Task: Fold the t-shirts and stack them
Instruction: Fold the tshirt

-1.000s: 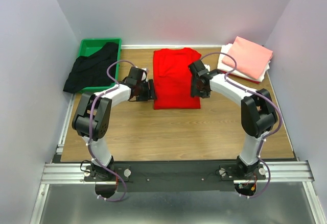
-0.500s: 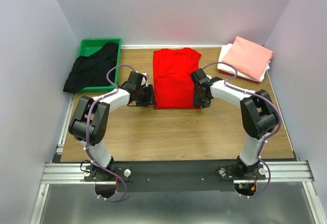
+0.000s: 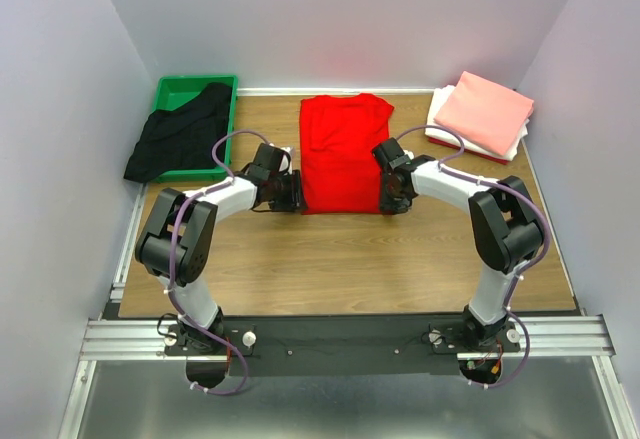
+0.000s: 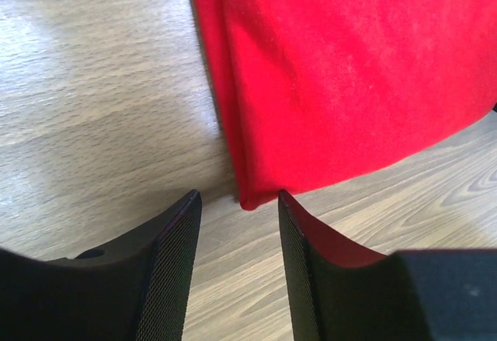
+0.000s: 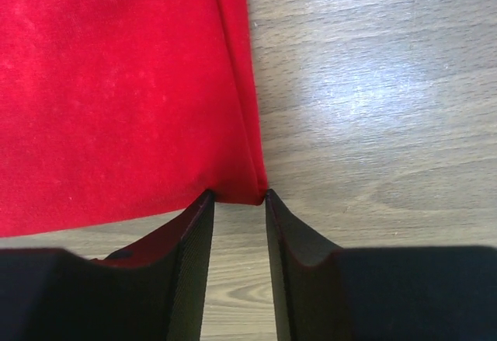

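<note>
The left gripper (image 4: 237, 228) is open, with one finger on each side of the near left corner of the red shirt (image 4: 349, 69). The right gripper (image 5: 233, 220) is open too, and the shirt's near right corner sits right at its gap. The red shirt lies flat on the table (image 3: 340, 259). To its left, the black shirt (image 3: 178, 139) hangs over a green tray (image 3: 190, 81). To its right, the pink shirt (image 3: 485, 111) sits on the white shirt (image 3: 440, 114).

Red t-shirt (image 4: 349, 69) cropped by frame edges in both wrist views; white t-shirt (image 3: 438, 111) mostly covered by salmon-pink t-shirt (image 3: 485, 111).
</note>
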